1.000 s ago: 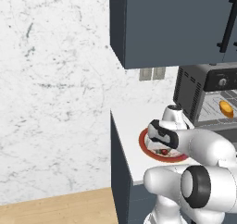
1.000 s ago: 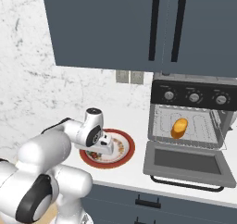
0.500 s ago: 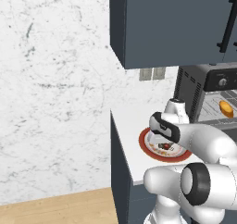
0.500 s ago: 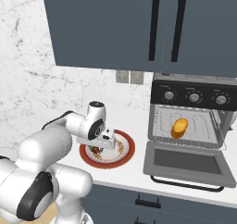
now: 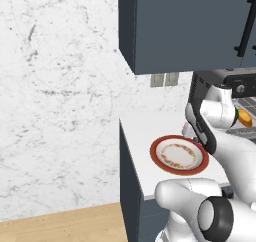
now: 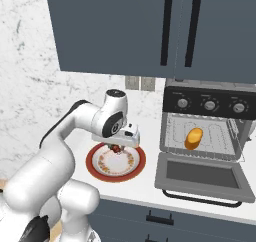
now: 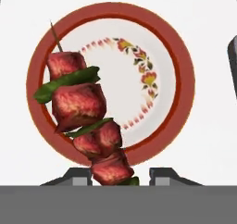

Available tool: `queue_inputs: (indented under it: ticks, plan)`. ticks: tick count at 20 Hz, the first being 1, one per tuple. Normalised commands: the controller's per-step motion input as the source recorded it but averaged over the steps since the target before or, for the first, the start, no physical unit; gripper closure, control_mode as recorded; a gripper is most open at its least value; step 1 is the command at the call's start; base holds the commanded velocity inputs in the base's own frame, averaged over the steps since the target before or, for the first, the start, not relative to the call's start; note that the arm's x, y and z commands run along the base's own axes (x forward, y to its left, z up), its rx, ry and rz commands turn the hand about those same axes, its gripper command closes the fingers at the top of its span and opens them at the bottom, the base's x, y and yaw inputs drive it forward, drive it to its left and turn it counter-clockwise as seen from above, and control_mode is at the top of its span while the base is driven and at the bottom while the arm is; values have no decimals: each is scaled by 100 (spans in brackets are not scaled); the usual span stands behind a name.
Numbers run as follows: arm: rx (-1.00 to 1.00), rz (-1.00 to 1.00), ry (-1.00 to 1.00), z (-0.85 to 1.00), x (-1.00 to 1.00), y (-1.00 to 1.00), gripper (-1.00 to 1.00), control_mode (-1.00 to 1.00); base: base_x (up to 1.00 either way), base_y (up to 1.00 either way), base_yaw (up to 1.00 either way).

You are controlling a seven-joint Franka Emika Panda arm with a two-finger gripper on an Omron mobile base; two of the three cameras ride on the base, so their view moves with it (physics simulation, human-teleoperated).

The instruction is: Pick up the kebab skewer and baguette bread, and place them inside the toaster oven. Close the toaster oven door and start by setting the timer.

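Kebab skewer (image 7: 85, 121) hung clamped in my fingers (image 7: 118, 174) above the plate (image 7: 185, 86); bread (image 6: 193, 138) already sat inside the oven (image 6: 207, 136), door (image 6: 200, 175) open.

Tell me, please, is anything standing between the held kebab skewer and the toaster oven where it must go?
Nothing visible blocks the way. The gripper holds the kebab skewer above the plate. The toaster oven door is dropped open, and bare counter lies between. Inside the toaster oven, the baguette bread takes the rack's middle.
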Motion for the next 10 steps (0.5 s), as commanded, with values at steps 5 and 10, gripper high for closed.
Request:
queue_inputs:
  ticks: [5,10]
  plan:
    - [0,0,-12,90,-15,-100,100,-100,0,0,0]
    - [0,0,-16,63,-13,-99,100,-100,0,0,0]
